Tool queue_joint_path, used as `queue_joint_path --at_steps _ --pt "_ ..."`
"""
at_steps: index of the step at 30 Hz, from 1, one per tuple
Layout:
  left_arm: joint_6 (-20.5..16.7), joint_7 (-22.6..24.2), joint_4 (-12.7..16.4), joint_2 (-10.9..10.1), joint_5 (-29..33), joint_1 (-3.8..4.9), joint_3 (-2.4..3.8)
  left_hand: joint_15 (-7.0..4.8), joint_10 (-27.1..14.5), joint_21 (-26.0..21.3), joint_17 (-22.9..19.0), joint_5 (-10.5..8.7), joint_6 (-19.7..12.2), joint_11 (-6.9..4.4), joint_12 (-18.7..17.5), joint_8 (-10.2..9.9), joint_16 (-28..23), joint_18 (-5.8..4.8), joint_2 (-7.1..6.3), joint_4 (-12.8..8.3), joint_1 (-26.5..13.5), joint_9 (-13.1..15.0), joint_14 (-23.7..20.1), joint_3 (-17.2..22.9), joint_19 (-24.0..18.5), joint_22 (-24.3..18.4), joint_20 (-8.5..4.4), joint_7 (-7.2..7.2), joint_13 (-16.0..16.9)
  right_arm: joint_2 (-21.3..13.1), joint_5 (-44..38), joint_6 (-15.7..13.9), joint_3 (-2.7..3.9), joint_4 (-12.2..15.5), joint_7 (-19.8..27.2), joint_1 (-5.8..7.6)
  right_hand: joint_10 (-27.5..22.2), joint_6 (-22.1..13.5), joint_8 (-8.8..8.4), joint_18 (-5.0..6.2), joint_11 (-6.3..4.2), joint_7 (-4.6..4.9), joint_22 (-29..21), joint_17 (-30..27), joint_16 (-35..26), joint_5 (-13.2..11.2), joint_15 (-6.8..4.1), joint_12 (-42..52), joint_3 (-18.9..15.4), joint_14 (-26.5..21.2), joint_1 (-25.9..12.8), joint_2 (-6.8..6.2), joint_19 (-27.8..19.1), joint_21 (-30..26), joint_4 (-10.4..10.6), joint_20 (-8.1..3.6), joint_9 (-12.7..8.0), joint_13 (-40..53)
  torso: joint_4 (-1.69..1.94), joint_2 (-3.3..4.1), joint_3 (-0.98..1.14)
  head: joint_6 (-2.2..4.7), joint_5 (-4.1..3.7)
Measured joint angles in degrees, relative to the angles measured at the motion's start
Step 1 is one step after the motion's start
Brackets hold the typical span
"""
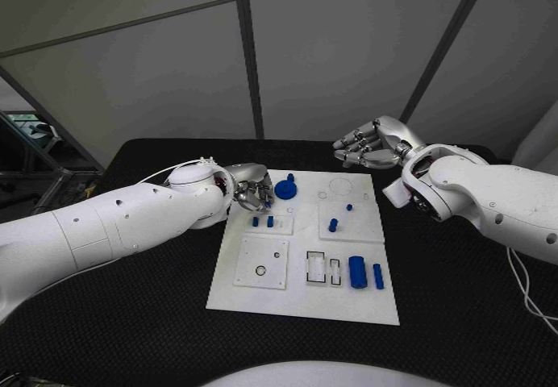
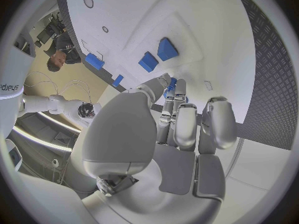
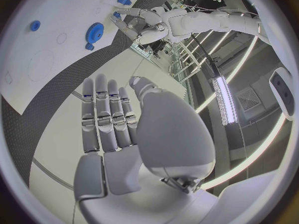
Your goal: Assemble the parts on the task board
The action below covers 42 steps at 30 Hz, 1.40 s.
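Risking a tilted or dropped small blue part at the far left of the task board, beside the blue gear, should the left robot hand close off-centre; cannot tell whether gripped or merely touched. Leaves the right robot hand released and empty above the far edge. Catches fingertips meeting the part from the left wrist view, where the head view gives knuckles covering it.
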Motion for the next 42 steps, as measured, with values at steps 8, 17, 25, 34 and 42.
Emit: queue_joint_path --at_steps 8,17,25,34,42 --pt "0.07 0.0 -0.19 0.04 0.02 0.0 0.0 0.0 -2.96 -0.44 -0.44 0.0 -3.57 0.84 0.0 -2.3 0.0 0.0 -0.46 0.17 -0.45 -1.12 0.0 -0.81 0.0 0.0 0.0 0.93 0.19 0.01 0.0 0.01 0.0 0.01 -0.01 0.0 0.0 0.0 0.0 0.0 0.0 0.0 0.0 0.0 0.0 0.0 0.0 0.0 0.0 0.0 0.0 0.0 0.0 0.0 0.0 0.0 0.0 0.0 -0.02 0.0 0.01 -0.02 0.0" --pt "0.16 -0.01 -0.22 -0.01 0.03 0.0 0.0 0.0 -4.29 -0.67 -0.49 0.0 -4.88 0.99 0.0 -2.97 0.0 0.0 -0.68 0.23 -0.68 -1.61 0.0 -1.18 0.0 0.0 0.0 1.02 0.19 -0.03 0.0 0.01 0.0 0.03 -0.03 0.0 0.0 0.0 0.0 0.0 0.0 0.0 -0.05 0.0 0.0 0.0 0.0 0.0 0.0 0.0 0.0 0.0 0.0 -0.21 0.0 0.0 0.0 -0.05 -0.03 0.0 0.01 -0.04 -0.04" --pt "0.27 -0.03 -0.14 -0.19 0.04 0.0 0.0 0.34 -5.2 -0.89 -0.57 0.0 -4.88 1.31 0.0 -2.97 0.0 0.0 -0.68 0.23 -0.67 -1.74 0.07 -1.51 -0.21 0.0 0.21 1.02 0.19 -0.03 0.0 0.01 0.0 0.01 -0.03 0.0 0.0 0.0 0.0 0.0 0.0 0.0 -0.05 0.0 0.0 0.0 0.0 0.0 0.0 0.0 0.0 0.0 0.0 -0.21 0.0 0.0 0.0 -0.05 -0.03 -0.01 -0.02 -0.03 -0.05" --pt "0.15 -0.05 0.59 -1.41 0.05 0.0 0.0 0.81 -7.4 -1.33 -0.63 0.0 -5.3 1.78 0.0 -3.24 0.23 0.0 -0.91 0.25 -0.9 -2.02 0.01 -1.83 -0.42 0.0 0.42 1.02 -0.04 -0.09 0.0 0.01 0.0 -0.11 -0.03 0.0 0.0 0.0 0.0 0.0 0.0 0.0 -0.04 0.0 0.0 0.0 0.0 0.0 -0.01 0.0 0.0 0.0 0.0 -0.21 0.0 0.0 0.0 -0.04 0.04 -0.04 -0.06 0.03 -0.06" --pt "-0.87 -0.02 0.97 -2.71 0.05 -0.03 1.12 0.81 -7.66 -1.56 -0.63 0.0 -5.3 1.93 -0.24 -3.24 0.23 0.0 -0.91 0.25 -0.9 -2.02 0.01 -1.83 -0.21 0.0 0.62 1.02 -0.1 -0.14 0.0 0.01 0.0 -0.54 -0.03 0.0 0.0 0.0 0.0 0.0 0.0 0.0 -0.04 0.0 0.01 0.0 0.0 0.0 -0.01 0.0 0.0 0.0 0.0 -0.21 0.0 0.0 0.0 -0.04 0.06 -0.08 -0.07 0.19 0.02"
